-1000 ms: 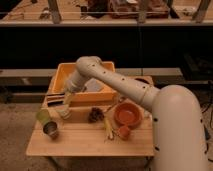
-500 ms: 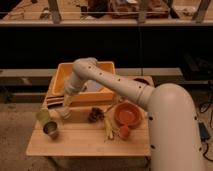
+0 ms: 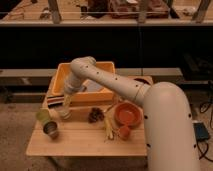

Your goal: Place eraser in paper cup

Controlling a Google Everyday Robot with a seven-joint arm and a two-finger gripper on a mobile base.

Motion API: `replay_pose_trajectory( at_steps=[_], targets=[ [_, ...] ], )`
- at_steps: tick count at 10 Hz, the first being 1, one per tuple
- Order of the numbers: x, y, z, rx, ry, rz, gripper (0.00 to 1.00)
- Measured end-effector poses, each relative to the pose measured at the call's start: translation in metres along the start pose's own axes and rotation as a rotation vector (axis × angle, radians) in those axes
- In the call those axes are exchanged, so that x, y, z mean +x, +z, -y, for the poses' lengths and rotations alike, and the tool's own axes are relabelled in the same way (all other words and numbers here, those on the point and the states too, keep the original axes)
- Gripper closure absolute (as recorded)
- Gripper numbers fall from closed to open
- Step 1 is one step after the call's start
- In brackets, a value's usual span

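The main risk we see is a grasp that misses or slips. The eraser [image 3: 53, 101] lies flat on the left part of the wooden table [image 3: 80, 142], tight against the near left corner of the yellow bin [image 3: 107, 67]. A descent that lands slightly off could push it along the bin wall or catch only one edge. We also think the wrist could knock something over, because the green cup [image 3: 42, 116] and the grey metal cup [image 3: 50, 130] stand near and to the left. A pale shape that we take for the paper cup [image 3: 65, 115] sits right under the arm. Dropping the long block into that short cup could tip it over. The gripper [image 3: 66, 105] hangs low over the table, just right of the eraser and just in front of the bin. We cannot tell whether the claw is released or clenched, or whether it touches the eraser.
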Motion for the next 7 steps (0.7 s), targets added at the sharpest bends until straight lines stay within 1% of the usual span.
replay_pose_trajectory(
  at_steps=[1,2,4,5,6,7],
  targets=[
    [0.0002,0.0006,0.0008,-0.001,-0.003,-0.009,0.73],
    [-0.0007,0.0015,0.0012,-0.003,-0.005,-0.012,0.65],
    [-0.0022,0.0047,0.0007,-0.012,-0.013,-0.02,0.43],
    [-0.0008,0.0066,-0.0005,-0.017,-0.013,-0.022,0.33],
    [0.0003,0.0073,-0.0013,-0.02,-0.014,-0.023,0.25],
    [0.0009,0.0082,-0.0025,-0.022,-0.017,-0.027,0.2]
  ],
)
